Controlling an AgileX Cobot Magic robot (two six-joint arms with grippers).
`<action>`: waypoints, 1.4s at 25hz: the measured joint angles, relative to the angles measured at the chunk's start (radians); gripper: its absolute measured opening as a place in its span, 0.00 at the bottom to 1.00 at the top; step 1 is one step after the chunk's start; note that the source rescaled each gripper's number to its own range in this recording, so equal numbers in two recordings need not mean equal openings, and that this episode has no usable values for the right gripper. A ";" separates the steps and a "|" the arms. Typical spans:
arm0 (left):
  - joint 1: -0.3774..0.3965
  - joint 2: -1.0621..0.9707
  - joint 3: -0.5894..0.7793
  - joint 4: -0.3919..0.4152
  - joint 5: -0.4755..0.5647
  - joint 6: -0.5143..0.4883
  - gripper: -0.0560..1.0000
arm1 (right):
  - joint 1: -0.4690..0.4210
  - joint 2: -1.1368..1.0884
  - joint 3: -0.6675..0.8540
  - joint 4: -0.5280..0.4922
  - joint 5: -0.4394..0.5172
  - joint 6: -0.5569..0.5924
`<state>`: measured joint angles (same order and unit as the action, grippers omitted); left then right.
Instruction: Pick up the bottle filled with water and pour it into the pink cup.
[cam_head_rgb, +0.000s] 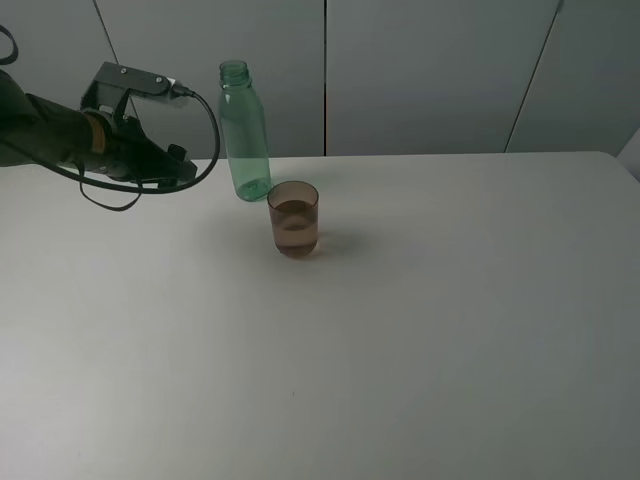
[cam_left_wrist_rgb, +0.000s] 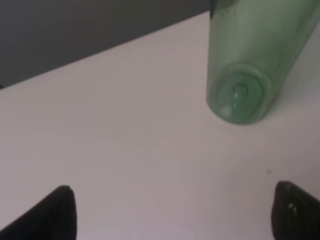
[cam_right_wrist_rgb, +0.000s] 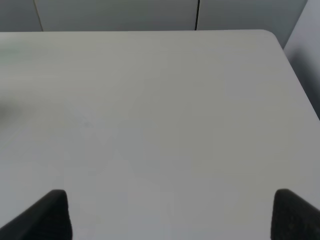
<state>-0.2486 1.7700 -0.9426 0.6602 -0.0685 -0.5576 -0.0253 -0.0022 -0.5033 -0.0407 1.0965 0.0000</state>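
The green translucent bottle (cam_head_rgb: 244, 133) stands upright, uncapped, near the table's back edge; its lower body also shows in the left wrist view (cam_left_wrist_rgb: 245, 70). The pink cup (cam_head_rgb: 293, 218) stands just in front and to the right of it, holding some liquid. My left gripper (cam_head_rgb: 182, 168) is open and empty, hovering a short way left of the bottle; both fingertips (cam_left_wrist_rgb: 55, 212) show wide apart at the wrist frame's corners. My right gripper (cam_right_wrist_rgb: 170, 215) is open and empty over bare table, and is out of sight in the exterior high view.
The white table (cam_head_rgb: 400, 340) spans the view, with a grey panelled wall (cam_head_rgb: 430, 70) behind its back edge. A black cable (cam_head_rgb: 205, 135) loops from the left arm near the bottle. The table's right edge (cam_right_wrist_rgb: 300, 85) shows in the right wrist view.
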 joint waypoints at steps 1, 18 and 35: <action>0.000 -0.042 0.017 -0.082 0.007 0.067 1.00 | 0.000 0.000 0.000 0.000 0.000 0.000; 0.000 -0.677 0.121 -0.653 0.861 0.591 1.00 | 0.000 0.000 0.000 0.000 0.000 0.000; 0.000 -1.492 0.368 -0.751 1.114 0.601 1.00 | 0.000 0.000 0.000 0.000 0.000 -0.006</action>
<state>-0.2486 0.2779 -0.5744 -0.0911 1.0453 0.0435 -0.0253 -0.0022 -0.5033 -0.0407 1.0965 -0.0055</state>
